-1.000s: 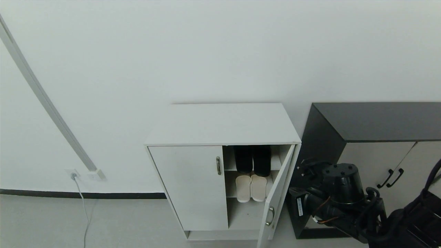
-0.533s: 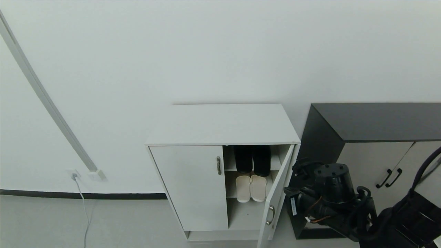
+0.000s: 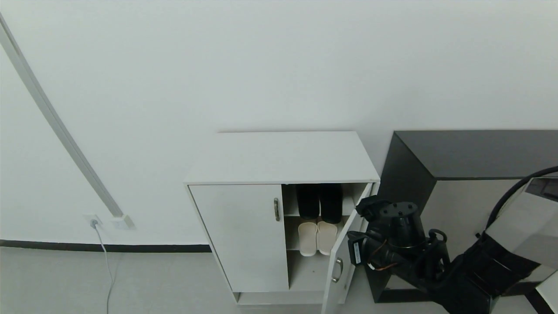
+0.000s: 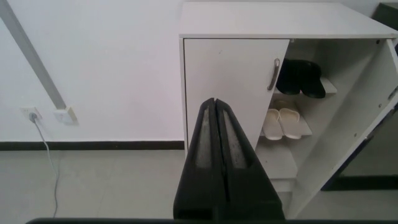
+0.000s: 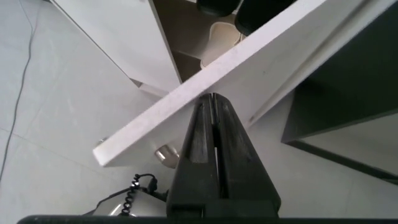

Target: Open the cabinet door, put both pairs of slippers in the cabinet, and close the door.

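Right gripper (image 5: pixel 213 98), fingers together, has nudged the door (image 3: pixel 344 244) further closed, so with 2 slipper pairs (image 3: pixel 318 237) shelved it's nearly done; left gripper (image 4: pixel 215 102) fingers together too.

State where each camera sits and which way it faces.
Head: on the head, looking down at the white two-door cabinet; right arm shows.
Left wrist: behind the shut left end effector, facing the cabinet front.
Right wrist: behind the shut right end effector, facing the open white door.
Shared: the beige slippers inside.
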